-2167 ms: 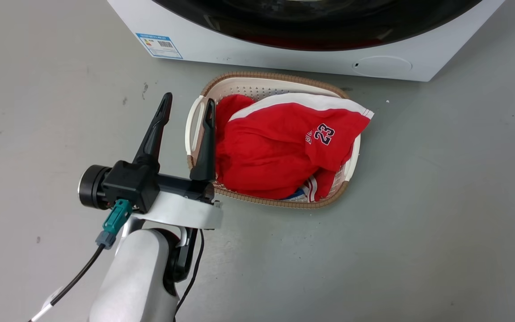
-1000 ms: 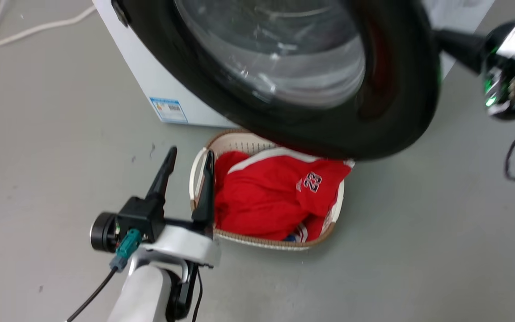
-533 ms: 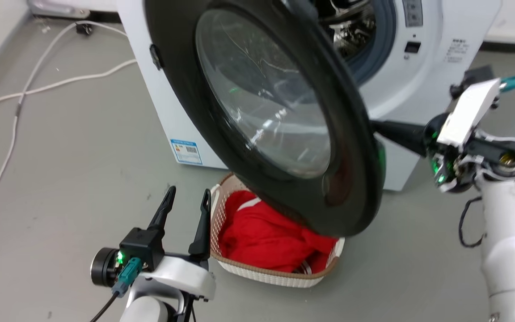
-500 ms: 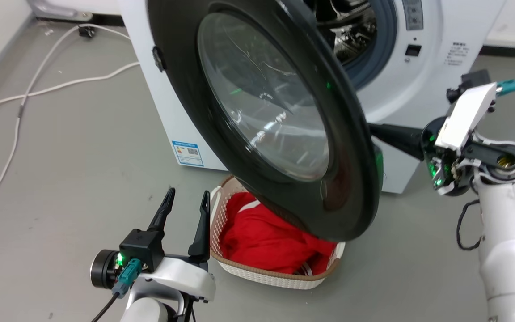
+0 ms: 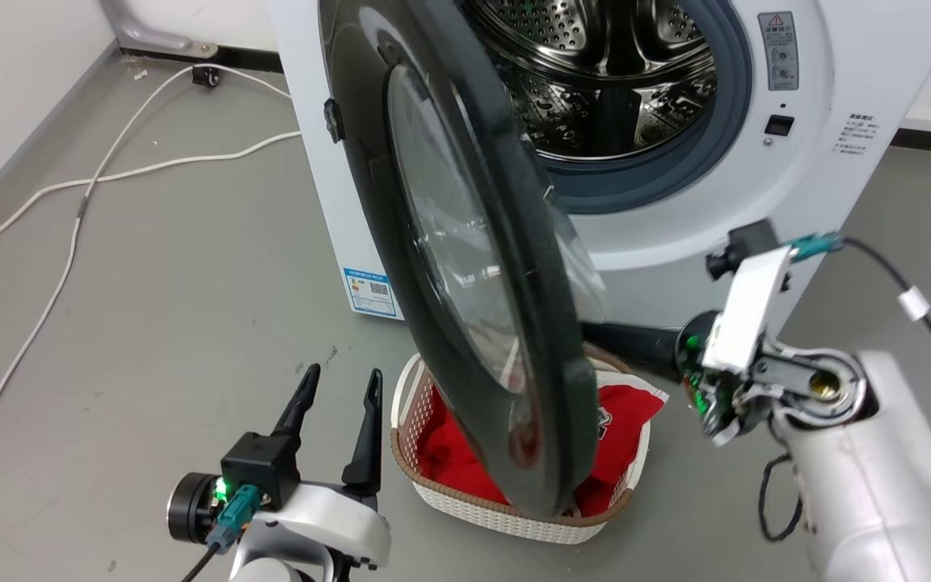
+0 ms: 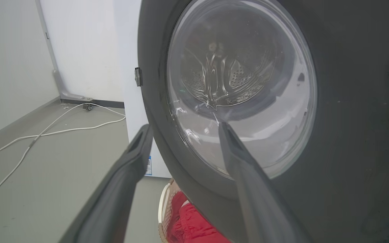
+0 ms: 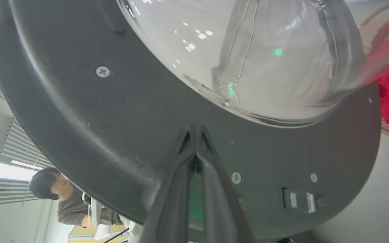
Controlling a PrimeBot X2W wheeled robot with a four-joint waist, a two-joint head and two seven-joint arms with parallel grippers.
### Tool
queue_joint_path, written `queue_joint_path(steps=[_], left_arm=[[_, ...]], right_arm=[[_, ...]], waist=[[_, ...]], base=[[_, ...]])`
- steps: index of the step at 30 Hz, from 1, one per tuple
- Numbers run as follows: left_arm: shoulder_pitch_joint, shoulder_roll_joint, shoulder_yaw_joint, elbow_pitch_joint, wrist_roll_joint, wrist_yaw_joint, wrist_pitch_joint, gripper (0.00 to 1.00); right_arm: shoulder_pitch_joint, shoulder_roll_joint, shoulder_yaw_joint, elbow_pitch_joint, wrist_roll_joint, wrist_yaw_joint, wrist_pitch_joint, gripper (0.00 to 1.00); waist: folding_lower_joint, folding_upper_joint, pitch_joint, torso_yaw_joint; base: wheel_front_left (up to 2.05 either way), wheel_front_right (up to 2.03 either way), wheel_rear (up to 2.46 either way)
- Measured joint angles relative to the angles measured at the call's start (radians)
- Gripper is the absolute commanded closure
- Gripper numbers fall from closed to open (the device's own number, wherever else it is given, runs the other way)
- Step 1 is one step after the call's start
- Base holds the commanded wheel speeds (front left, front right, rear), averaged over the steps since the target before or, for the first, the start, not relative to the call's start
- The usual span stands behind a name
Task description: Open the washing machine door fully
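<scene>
In the head view the washing machine door [image 5: 449,267] stands swung out from the washing machine [image 5: 837,162], nearly edge-on, running from the top centre down to the lower centre, with the steel drum [image 5: 595,73] exposed at upper right. Its lower edge hangs over a basket [image 5: 514,513] of red clothes [image 5: 619,412]. At lower left the left gripper [image 5: 342,374] points up the frame, fingers apart and empty. At right centre the right gripper [image 5: 627,343] reaches left behind the door, its tips hidden there. In the left wrist view the door's glass [image 6: 241,84] takes up the right side; the left gripper [image 6: 184,126] is spread wide before it, and whether it touches cannot be told. In the right wrist view the right gripper [image 7: 196,130] has its fingers together on nothing, tips against the door's dark inner rim [image 7: 113,118] below the glass bowl; a person [image 7: 62,199] sits at lower left.
</scene>
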Motion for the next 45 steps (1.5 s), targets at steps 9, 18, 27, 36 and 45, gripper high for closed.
queue_joint_path(steps=[9, 18, 27, 36, 45], left_arm=[[0.014, 0.013, -0.006, -0.001, -0.007, 0.003, 0.010, 0.00], [0.038, 0.036, 0.008, -0.012, -0.018, 0.018, 0.019, 0.00], [0.047, 0.053, 0.017, -0.029, -0.027, 0.028, 0.026, 0.00], [0.056, 0.065, 0.019, -0.032, -0.036, 0.038, 0.030, 0.00], [0.067, 0.074, 0.023, -0.033, -0.044, 0.047, 0.034, 0.00]], right_arm=[[0.078, 0.000, 0.075, -0.036, 0.069, 0.000, -0.118, 1.00], [0.169, 0.001, 0.039, -0.158, 0.110, 0.000, -0.307, 1.00], [0.332, -0.009, -0.053, -0.336, -0.003, 0.000, -0.502, 1.00], [0.513, -0.012, -0.152, -0.468, -0.162, 0.000, -0.669, 0.00], [0.625, -0.034, -0.208, -0.591, -0.565, 0.000, -0.868, 0.00]], waist=[[0.0001, 0.0000, -0.019, -0.010], [0.0001, 0.0000, -0.041, -0.066], [0.0001, 0.0000, -0.050, -0.122], [0.0001, 0.0000, -0.051, -0.147], [0.0003, 0.0000, -0.051, -0.169]], base=[[0.00, 0.00, 0.00], [0.00, 0.00, 0.00], [0.00, 0.00, 0.00], [0.00, 0.00, 0.00], [0.00, 0.00, 0.00]])
